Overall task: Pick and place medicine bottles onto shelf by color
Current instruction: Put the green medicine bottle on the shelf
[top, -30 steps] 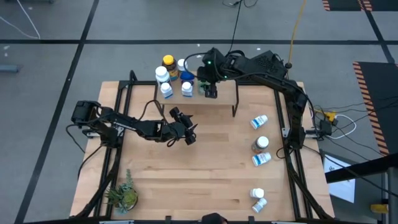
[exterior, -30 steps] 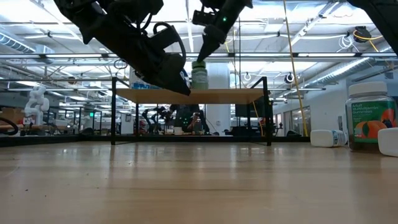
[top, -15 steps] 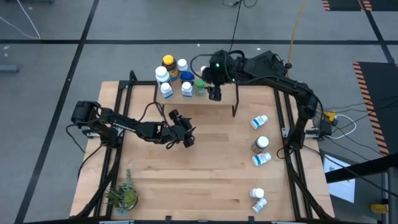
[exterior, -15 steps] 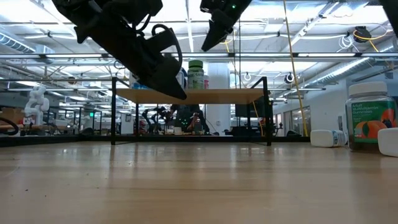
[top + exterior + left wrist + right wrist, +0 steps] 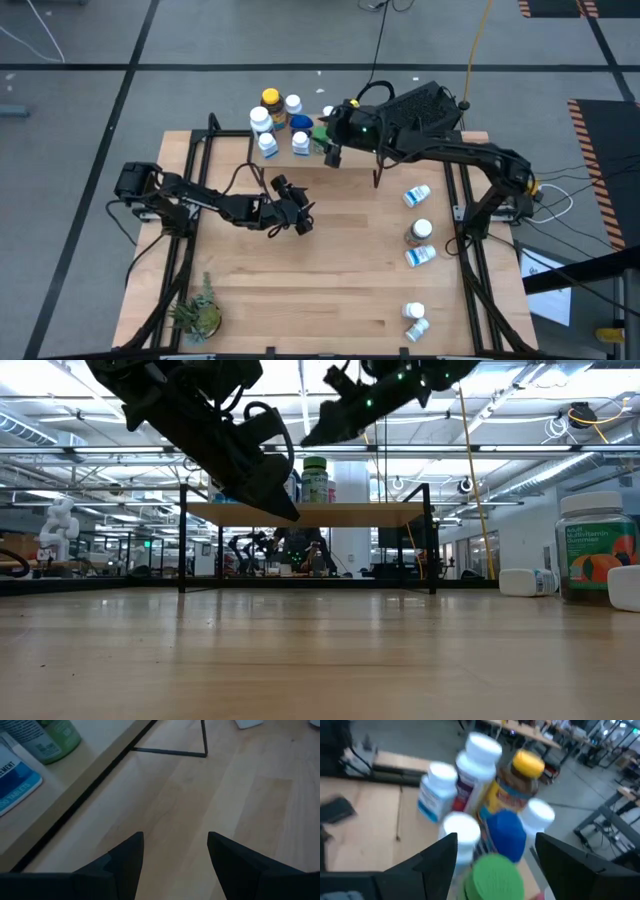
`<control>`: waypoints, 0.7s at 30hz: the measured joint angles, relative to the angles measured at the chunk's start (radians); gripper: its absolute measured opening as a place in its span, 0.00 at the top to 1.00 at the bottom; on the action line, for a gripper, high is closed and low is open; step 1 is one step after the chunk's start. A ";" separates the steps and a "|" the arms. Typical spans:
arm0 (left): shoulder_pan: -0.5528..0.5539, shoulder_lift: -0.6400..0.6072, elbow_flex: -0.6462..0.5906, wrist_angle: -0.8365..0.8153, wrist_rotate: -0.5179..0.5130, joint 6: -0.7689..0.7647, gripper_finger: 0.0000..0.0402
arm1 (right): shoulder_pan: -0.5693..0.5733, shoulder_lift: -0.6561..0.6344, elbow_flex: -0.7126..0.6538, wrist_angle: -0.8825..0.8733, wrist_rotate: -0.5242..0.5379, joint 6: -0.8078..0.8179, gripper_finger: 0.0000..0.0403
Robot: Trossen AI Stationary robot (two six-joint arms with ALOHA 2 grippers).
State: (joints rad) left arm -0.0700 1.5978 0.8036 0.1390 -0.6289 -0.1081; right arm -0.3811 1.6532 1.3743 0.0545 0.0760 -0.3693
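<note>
The shelf (image 5: 350, 150) stands at the table's far middle. At its left end stands a cluster of medicine bottles: an amber one with a yellow cap (image 5: 270, 98), a blue one (image 5: 300, 124), a green-capped one (image 5: 320, 135) and several white ones. My right gripper (image 5: 332, 157) hovers open above and just right of the green-capped bottle (image 5: 495, 875), touching nothing. In the low view the green-capped bottle (image 5: 315, 480) rests upright on its base on the shelf board. My left gripper (image 5: 303, 215) hangs open over the bare table in front of the shelf.
Loose bottles lie and stand along the table's right side: white ones (image 5: 417, 195), (image 5: 420, 255), (image 5: 413, 312), (image 5: 417, 328) and an orange-labelled jar (image 5: 420, 232). A small potted plant (image 5: 197, 315) sits at the near left corner. The table's middle is bare wood.
My right gripper has risen off the green-capped bottle and tipped from pointing down to nearly level. The green-capped bottle stays upright on the shelf.
</note>
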 joint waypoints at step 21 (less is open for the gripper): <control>-0.002 0.000 0.000 0.020 0.000 -0.001 0.44 | -0.051 0.006 -0.029 -0.072 -0.078 0.073 0.78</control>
State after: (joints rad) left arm -0.0715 1.5978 0.8036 0.1593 -0.6285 -0.1089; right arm -0.4320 1.6592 1.3453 -0.0176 -0.0024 -0.2960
